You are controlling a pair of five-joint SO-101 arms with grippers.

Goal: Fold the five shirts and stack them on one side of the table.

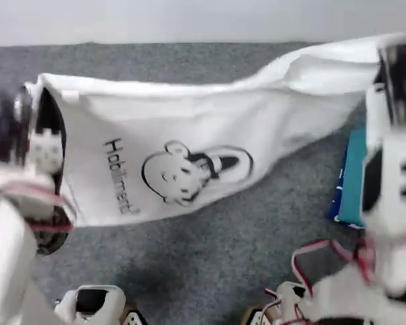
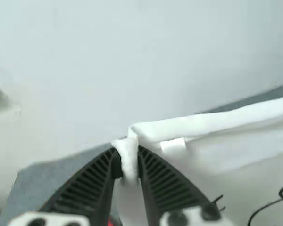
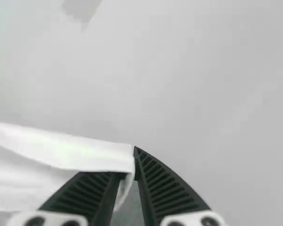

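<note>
White shirt [image 1: 189, 135] | held stretched over the grey table [image 1: 210, 271], long axis running arm to arm | your left gripper [image 2: 127, 157] pinches one upper corner, right gripper [image 3: 130, 165] pinches the other | you likely need to lower both evenly

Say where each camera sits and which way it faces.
High view: fixed above, looking down at the grey table; left arm and right arm hold a white shirt between them.
Left wrist view: on the left arm, looking along the left pincer, shut on the shirt, toward a wall.
Right wrist view: on the right arm, looking along the right pincer, shut on the shirt.
All share the shirt.
</note>
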